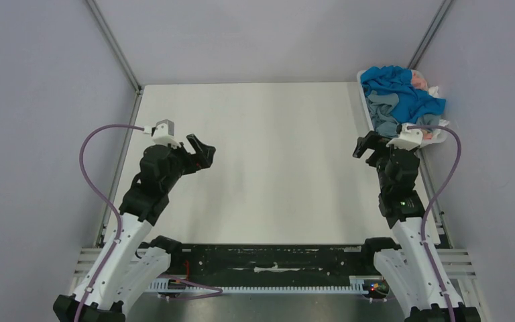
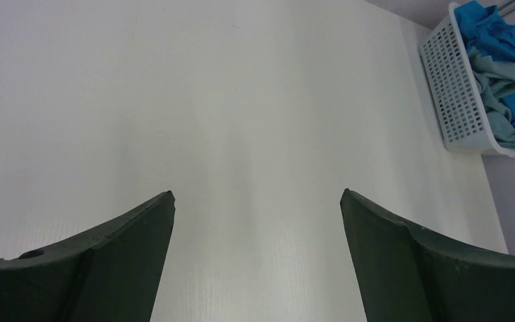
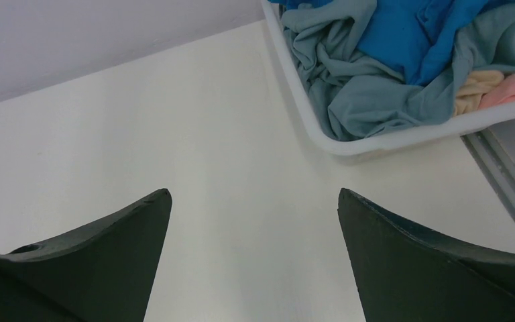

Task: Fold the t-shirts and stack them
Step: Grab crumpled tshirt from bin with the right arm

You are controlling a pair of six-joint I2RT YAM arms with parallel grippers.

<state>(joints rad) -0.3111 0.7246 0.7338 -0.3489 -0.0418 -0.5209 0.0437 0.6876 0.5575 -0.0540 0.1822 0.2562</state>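
Observation:
A heap of crumpled t-shirts [image 1: 399, 97], bright blue, grey-blue, pink and cream, fills a white basket [image 1: 364, 100] at the table's far right corner. The heap also shows in the right wrist view [image 3: 382, 60] and the left wrist view [image 2: 503, 74]. My left gripper [image 1: 202, 150] is open and empty above the left part of the table; in its own view it [image 2: 257, 196] frames bare table. My right gripper [image 1: 365, 143] is open and empty just in front of the basket; in its own view it [image 3: 255, 193] hangs over bare table, the basket [image 3: 349, 144] to its upper right.
The white table [image 1: 275, 168] is walled by grey panels at the back and both sides. A metal rail [image 1: 117, 174] runs along the left edge and another along the right [image 1: 432, 194]. The arm bases stand on a black bar [image 1: 268, 258] at the near edge.

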